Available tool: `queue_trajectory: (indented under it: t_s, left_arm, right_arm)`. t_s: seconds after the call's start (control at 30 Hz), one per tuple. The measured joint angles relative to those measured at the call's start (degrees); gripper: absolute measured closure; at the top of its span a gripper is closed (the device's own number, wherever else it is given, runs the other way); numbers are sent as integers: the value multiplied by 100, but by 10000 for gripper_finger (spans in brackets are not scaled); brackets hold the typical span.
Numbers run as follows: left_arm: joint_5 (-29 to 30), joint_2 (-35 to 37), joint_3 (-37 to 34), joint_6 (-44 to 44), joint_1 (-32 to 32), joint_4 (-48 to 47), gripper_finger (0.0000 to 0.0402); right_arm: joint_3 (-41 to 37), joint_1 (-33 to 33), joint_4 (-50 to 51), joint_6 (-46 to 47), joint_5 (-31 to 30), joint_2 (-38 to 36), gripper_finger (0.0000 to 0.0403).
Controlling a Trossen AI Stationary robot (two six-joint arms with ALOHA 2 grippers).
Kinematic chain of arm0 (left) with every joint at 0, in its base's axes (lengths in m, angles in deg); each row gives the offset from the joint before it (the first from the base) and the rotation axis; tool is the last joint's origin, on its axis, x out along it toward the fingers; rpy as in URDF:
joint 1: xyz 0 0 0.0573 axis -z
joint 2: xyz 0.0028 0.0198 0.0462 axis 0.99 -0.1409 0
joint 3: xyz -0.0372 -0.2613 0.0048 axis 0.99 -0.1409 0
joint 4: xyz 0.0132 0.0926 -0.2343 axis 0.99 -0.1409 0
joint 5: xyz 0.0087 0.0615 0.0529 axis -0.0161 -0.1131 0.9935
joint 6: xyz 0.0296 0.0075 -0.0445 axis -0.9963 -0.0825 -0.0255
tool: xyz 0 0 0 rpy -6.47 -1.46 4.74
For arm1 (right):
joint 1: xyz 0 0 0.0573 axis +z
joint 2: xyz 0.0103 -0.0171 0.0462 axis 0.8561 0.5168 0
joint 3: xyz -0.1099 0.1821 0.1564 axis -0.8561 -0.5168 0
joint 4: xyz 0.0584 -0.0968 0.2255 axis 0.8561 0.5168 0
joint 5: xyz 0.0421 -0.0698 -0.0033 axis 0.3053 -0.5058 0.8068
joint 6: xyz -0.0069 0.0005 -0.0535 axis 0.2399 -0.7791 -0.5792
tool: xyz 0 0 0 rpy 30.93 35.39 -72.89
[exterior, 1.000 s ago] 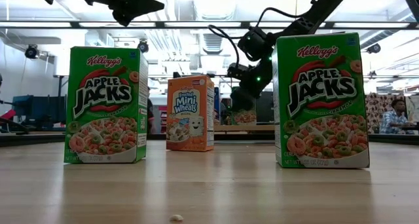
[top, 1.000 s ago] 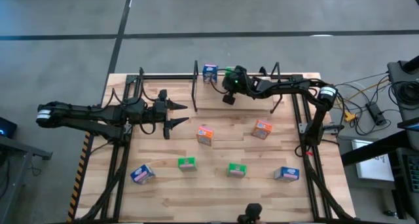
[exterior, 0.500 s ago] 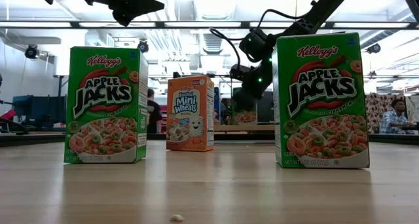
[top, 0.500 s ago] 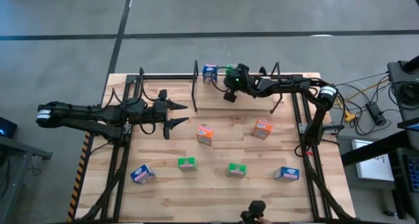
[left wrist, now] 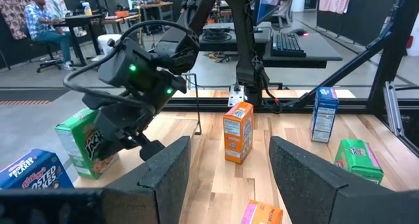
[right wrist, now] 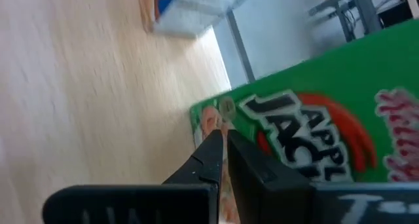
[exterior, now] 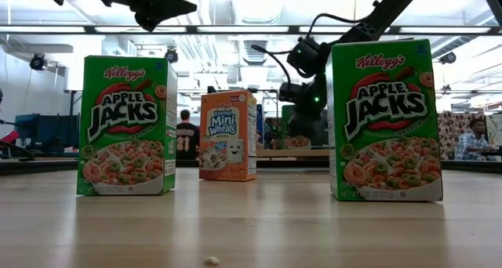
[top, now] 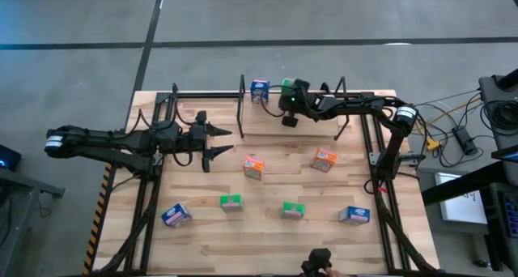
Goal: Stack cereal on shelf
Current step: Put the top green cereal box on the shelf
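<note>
The shelf (top: 241,107) stands at the table's far edge. On it a blue cereal box (top: 259,89) and a green one (top: 284,85) stand side by side. My right gripper (top: 289,121) is shut just in front of the green box (right wrist: 314,132), which looks tilted in the right wrist view. The left wrist view shows that gripper (left wrist: 149,147) beside the green box (left wrist: 82,142) and the blue one (left wrist: 33,178). My left gripper (top: 222,142) waits open above the table's left part, holding nothing. My right gripper has its shut fingertips (right wrist: 216,140) at a lower corner of the green box's printed front (right wrist: 226,109), slanting down from the table's right. Whether they touch the box I cannot tell.
Loose cereal boxes stand on the table: two orange (top: 253,167) (top: 324,159), two green (top: 231,202) (top: 292,210), two blue (top: 176,215) (top: 354,215). Black side frames (top: 146,188) run along both table edges. People show in the room behind.
My right gripper has rolled and tipped a little in front of the green box on the shelf, staying shut and nearly in place.
</note>
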Motion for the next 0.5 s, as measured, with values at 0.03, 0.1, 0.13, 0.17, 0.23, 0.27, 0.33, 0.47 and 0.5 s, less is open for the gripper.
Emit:
queue_trajectory:
  t_s: [0.03, 0.1, 0.13, 0.17, 0.23, 0.27, 0.33, 0.47, 0.5]
  left_arm:
    - [0, 0, 0, 0, 0, -2, 210]
    - [0, 0, 0, 0, 1, -2, 210]
    - [0, 0, 0, 0, 2, -2, 210]
    - [0, -1, 0, 0, 0, -3, 210]
    - [0, -2, 0, 2, 1, -4, 210]
    - [0, -1, 0, 2, 2, -4, 210]
    - [0, -2, 0, 19, 0, -4, 210]
    - [0, -1, 0, 21, 0, -4, 210]
    - [0, -2, 0, 20, -1, -4, 210]
  right_arm:
    - [0, 0, 79, -51, -68, -2, 390]
    - [0, 0, 202, -63, -99, -10, 390]
    - [0, 0, 243, -67, -105, -13, 390]
    - [0, 0, 269, -64, -106, -13, 390]
    - [0, 1, 281, -52, -104, -13, 390]
    - [0, 7, 277, -52, -104, -13, 390]
    - [0, 20, 275, -35, -104, -14, 390]
    - [-1, 104, 268, 151, -34, -40, 390]
    - [0, 137, 267, 204, -14, -54, 390]
